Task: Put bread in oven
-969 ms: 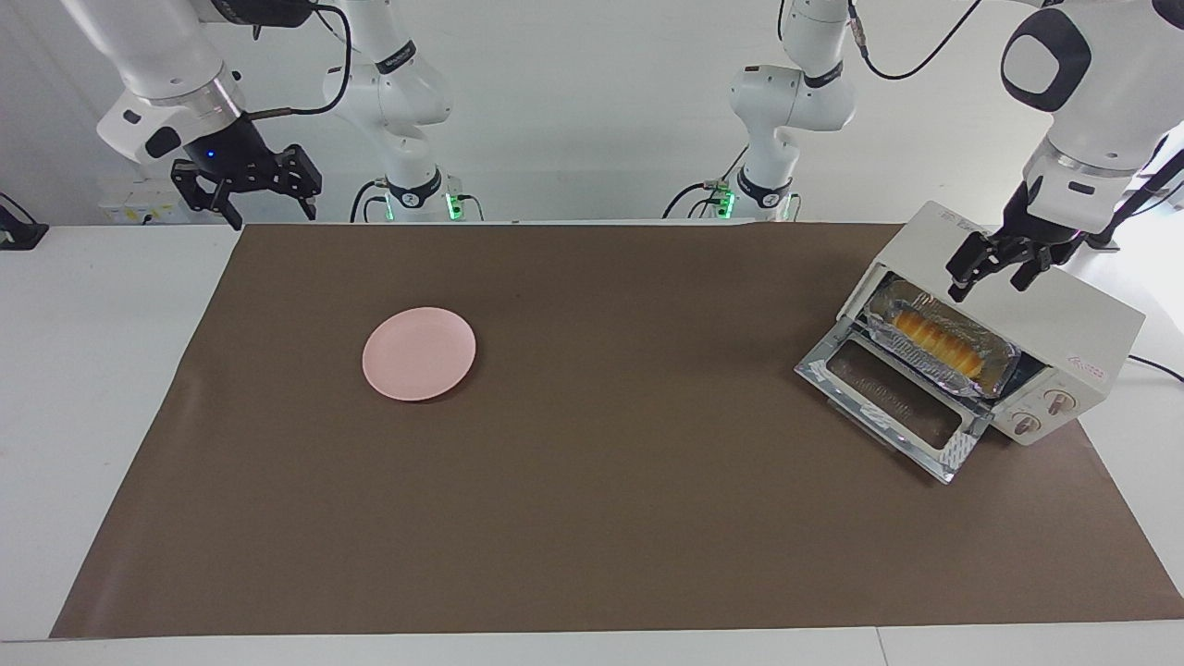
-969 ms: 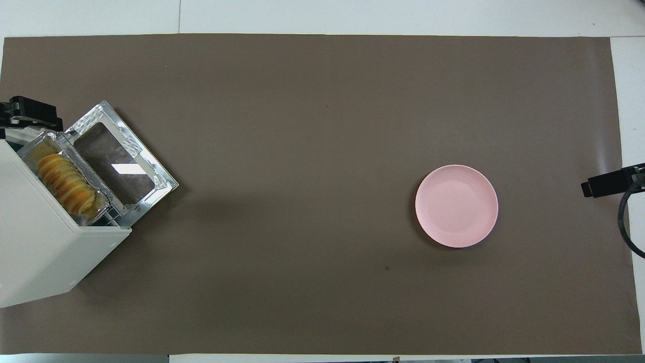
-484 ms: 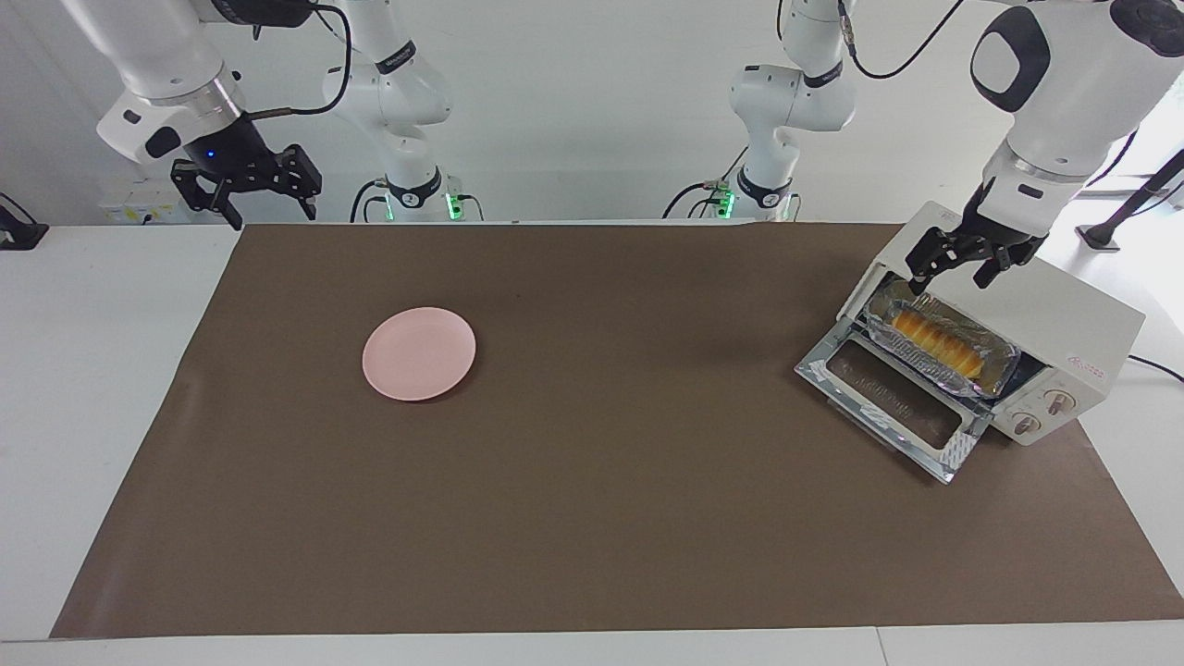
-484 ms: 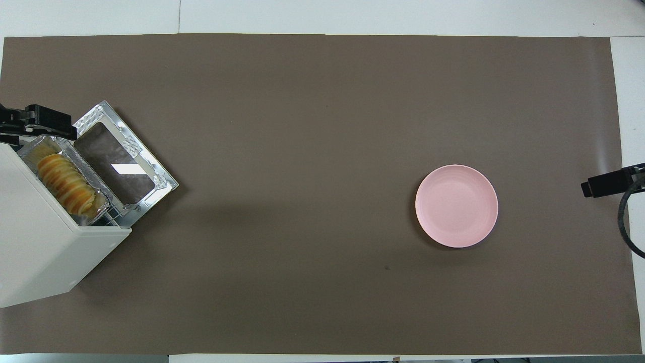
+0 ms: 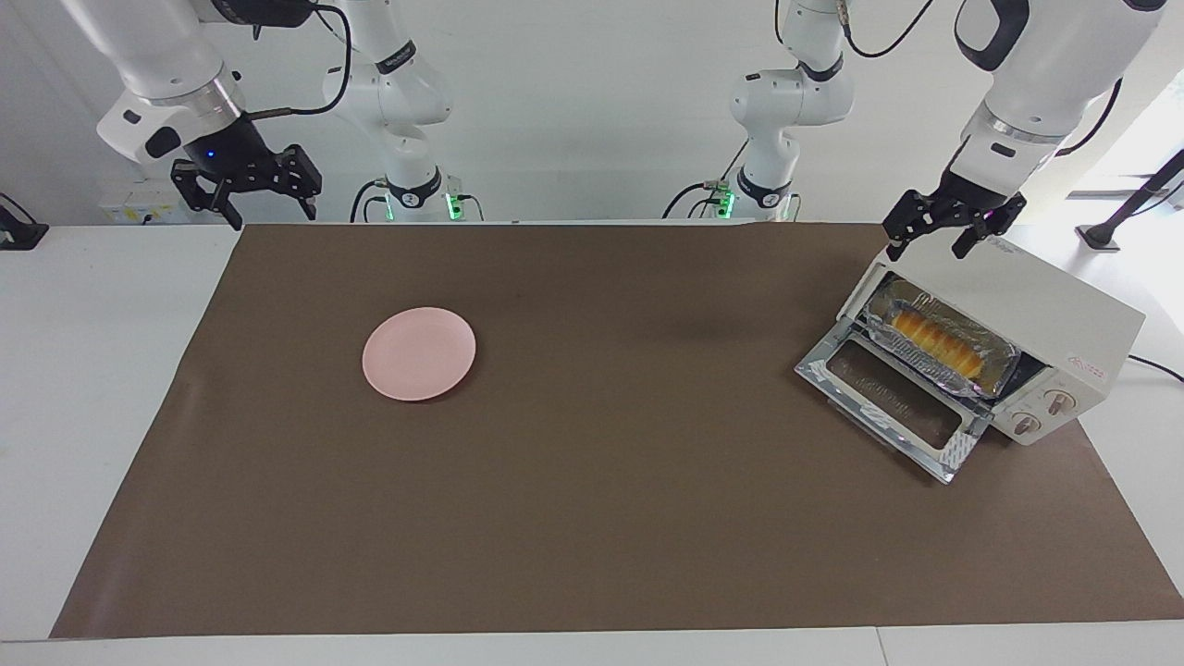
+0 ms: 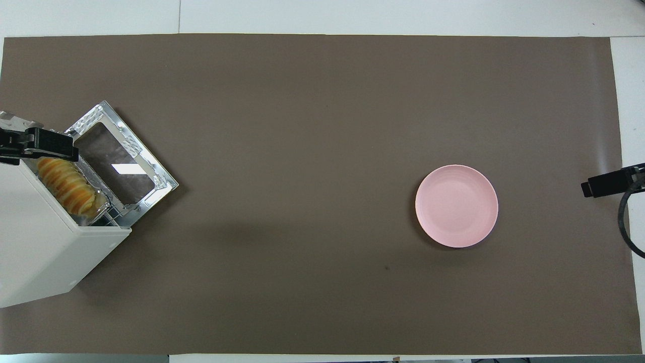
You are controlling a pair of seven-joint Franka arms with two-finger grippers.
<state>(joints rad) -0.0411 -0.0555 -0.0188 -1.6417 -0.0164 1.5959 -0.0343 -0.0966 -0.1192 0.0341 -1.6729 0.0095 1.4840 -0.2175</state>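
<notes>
The bread (image 5: 934, 339) (image 6: 65, 185) lies in a crinkled foil tray (image 5: 962, 382) on the rack inside the oven (image 5: 1054, 310) (image 6: 40, 252), at the left arm's end of the table. The oven's glass door (image 5: 890, 403) (image 6: 117, 162) hangs down open. My left gripper (image 5: 925, 246) (image 6: 36, 145) hovers open and empty above the oven's top corner, clear of the bread. My right gripper (image 5: 270, 215) (image 6: 604, 183) waits open and empty above the table's edge at the right arm's end.
A round pink plate (image 5: 419, 353) (image 6: 456, 205) with nothing on it sits on the brown mat (image 5: 592, 518) toward the right arm's end. A cable (image 5: 1156, 367) runs off the oven's back.
My left gripper has risen from just above the oven's opening and drifted over the oven's top corner, empty. The bread, oven, plate and right arm have not moved.
</notes>
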